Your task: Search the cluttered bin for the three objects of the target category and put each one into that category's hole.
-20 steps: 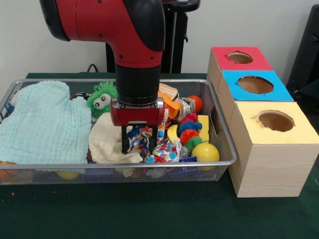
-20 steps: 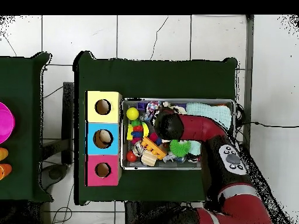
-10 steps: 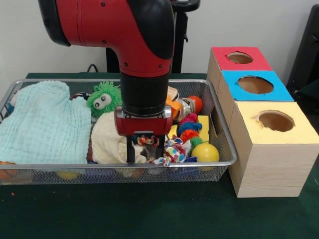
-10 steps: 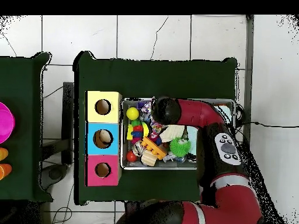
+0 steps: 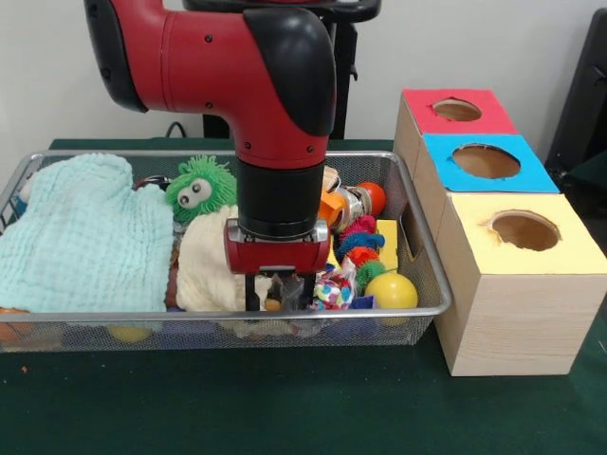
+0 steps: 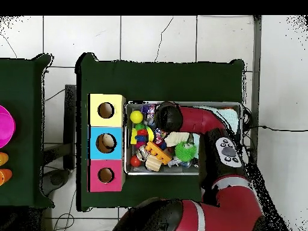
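**Hidden and cut off**

The tool (image 5: 280, 296) sat low behind the wire bin's (image 5: 218, 318) front rim, its tips buried among the toys, so whether it gripped anything could not be told. The arm (image 6: 198, 123) covered the bin's middle from overhead (the tool itself was out of sight there). The pale blue cloth (image 5: 85, 237) hid whatever lay beneath it, and only scraps of a yellow thing (image 5: 128, 333) showed through the mesh. The pink round object (image 6: 5, 126) was cut by the overhead picture's left edge.

In the front view, the basket (image 5: 432, 284) of toys sits left of three boxes (image 5: 517, 275), the gripper (image 5: 280, 296) down inside it.
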`<control>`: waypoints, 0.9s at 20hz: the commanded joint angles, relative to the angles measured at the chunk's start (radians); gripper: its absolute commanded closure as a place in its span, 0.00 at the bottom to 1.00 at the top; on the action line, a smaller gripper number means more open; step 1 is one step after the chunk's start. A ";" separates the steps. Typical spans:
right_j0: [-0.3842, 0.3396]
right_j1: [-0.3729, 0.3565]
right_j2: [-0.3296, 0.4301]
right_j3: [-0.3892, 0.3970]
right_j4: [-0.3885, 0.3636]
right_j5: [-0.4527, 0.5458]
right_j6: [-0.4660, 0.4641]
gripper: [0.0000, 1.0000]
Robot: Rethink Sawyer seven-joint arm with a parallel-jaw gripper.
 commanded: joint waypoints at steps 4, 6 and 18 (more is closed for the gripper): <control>0.047 0.108 -0.068 0.044 -0.014 -0.151 0.206 0.00; 0.047 0.096 -0.087 0.066 -0.022 -0.162 0.194 0.00; 0.022 0.092 -0.120 0.078 -0.052 -0.103 0.087 0.00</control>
